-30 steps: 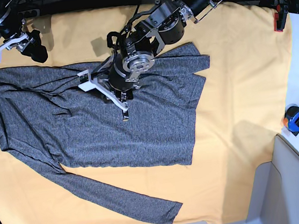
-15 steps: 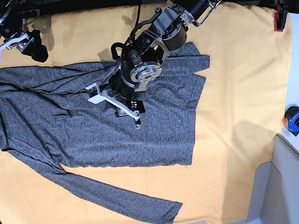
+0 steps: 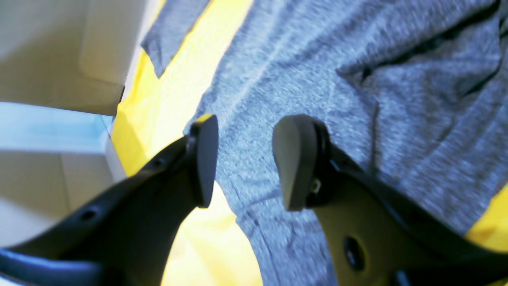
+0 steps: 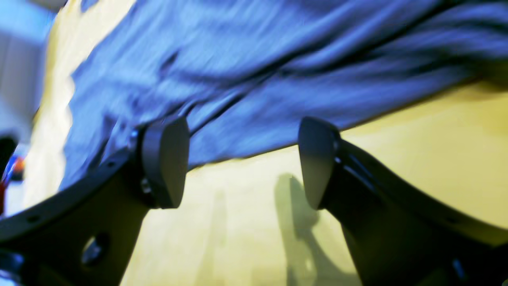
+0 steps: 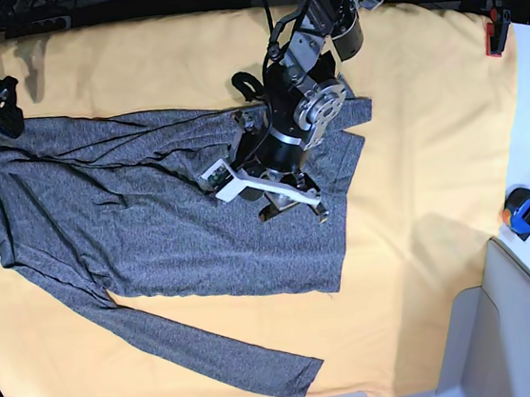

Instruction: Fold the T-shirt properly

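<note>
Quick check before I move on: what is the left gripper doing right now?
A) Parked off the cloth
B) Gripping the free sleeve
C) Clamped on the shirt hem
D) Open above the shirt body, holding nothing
D: in the left wrist view the left gripper has its jaws apart with only the grey T-shirt showing through the gap, no fabric between the pads; the base view places it over the shirt's body.

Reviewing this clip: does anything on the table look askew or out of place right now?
Yes. The T-shirt lies crooked and wrinkled on the yellow-orange table cloth, creased along its upper edge, with one sleeve trailing diagonally toward the near edge. No fold is made. Nothing looks spilled or damaged.
</note>
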Robot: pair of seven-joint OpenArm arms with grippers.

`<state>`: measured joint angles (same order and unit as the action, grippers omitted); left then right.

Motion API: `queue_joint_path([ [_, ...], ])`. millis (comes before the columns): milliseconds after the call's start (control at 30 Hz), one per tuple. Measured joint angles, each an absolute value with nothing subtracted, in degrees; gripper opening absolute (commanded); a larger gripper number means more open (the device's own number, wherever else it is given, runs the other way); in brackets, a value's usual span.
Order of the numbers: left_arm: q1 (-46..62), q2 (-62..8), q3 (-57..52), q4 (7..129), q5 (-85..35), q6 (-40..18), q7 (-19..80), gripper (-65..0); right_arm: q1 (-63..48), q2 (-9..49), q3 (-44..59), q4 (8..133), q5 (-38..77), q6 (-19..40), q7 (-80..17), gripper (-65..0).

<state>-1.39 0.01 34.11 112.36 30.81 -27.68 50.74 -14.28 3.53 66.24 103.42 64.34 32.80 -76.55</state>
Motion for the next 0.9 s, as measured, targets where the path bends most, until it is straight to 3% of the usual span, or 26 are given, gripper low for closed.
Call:
queue_joint_path([
  [167,3.4,-2.8,32.4,113.4,30.8,-27.9,51.0,-39.6,-14.3,5.4,74.7,102.3,64.1,32.9,-76.4,-22.2],
  [300,6.7,-4.3,32.2,115.2,30.8,-27.9,51.0,-39.6,-12.2,5.2,79.2,93.9,63.4,32.7,-76.6,-22.2],
  [533,10.5,-4.8,32.2,116.2,30.8,-27.9,51.0,-39.6,-6.7,9.5,80.9,79.5,59.6,32.6,-76.6,-22.2],
  [900,13.2,-4.8,32.2,116.2,30.8,-27.9,50.8,-39.7,1.0,10.4,81.5,78.1,52.6,32.6,-76.5,-22.2],
])
